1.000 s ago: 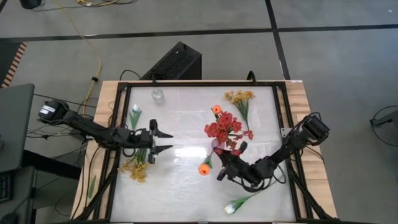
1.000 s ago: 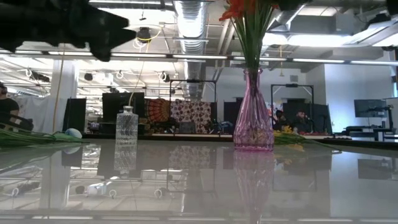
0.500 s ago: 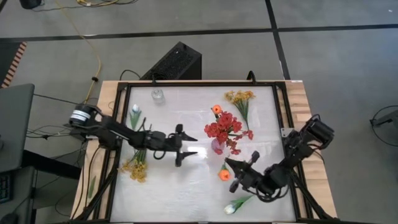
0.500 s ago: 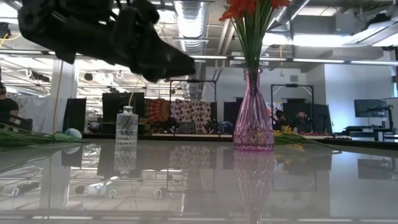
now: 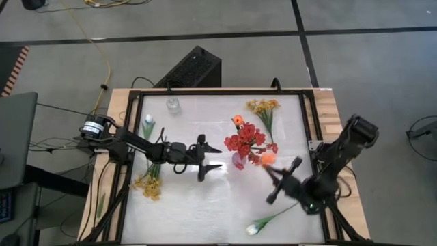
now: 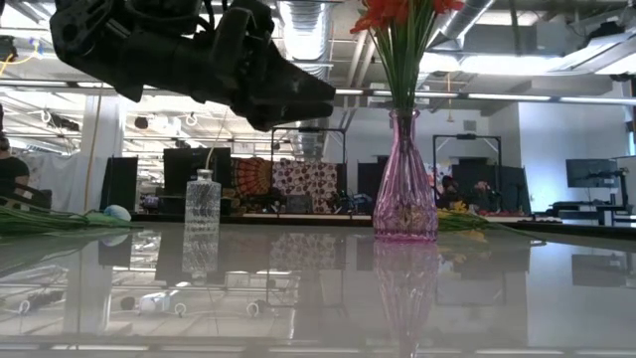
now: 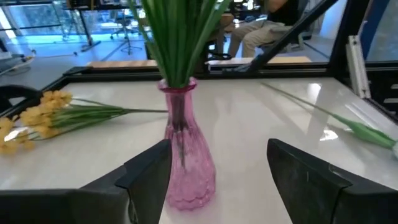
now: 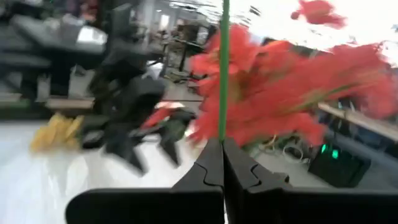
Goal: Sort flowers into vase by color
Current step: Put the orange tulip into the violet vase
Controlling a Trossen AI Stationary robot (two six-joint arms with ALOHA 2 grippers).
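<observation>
A pink glass vase [image 5: 238, 161] stands mid-table, holding red sprays [image 5: 247, 139] and an orange tulip [image 5: 237, 120]; it also shows in the low view [image 6: 404, 189]. My right gripper [image 5: 276, 173], on the vase's right, is shut on a second orange tulip [image 5: 268, 158]. My left gripper [image 5: 210, 157] hovers open on the vase's left; in its wrist view its fingers [image 7: 217, 180] frame the vase [image 7: 184, 163] without touching. Yellow sprays [image 5: 263, 106] [image 5: 150, 185] and white tulips [image 5: 148, 120] [image 5: 253, 229] lie flat on the table. My right gripper pinches the orange tulip's thin green stem [image 8: 223, 127] between its two shut fingertips. The stem runs straight on past the fingers. The blossom [image 5: 268, 158] is lifted clear of the table, close beside the red sprays.
A small clear glass vase [image 5: 173, 104] stands near the far edge, also seen in the low view [image 6: 202, 204]. A black frame [image 5: 308, 123] rims the table. The tabletop [image 5: 205, 205] is bare near its near edge but for a white tulip. A seated person [image 7: 267, 25] shows beyond the table.
My right gripper carried the orange tulip up off the table, first toward the right edge, then toward the far side, turning as it went; the blossom now sits beside the red sprays. My left arm reached toward the table's right, stopping open next to the vase.
</observation>
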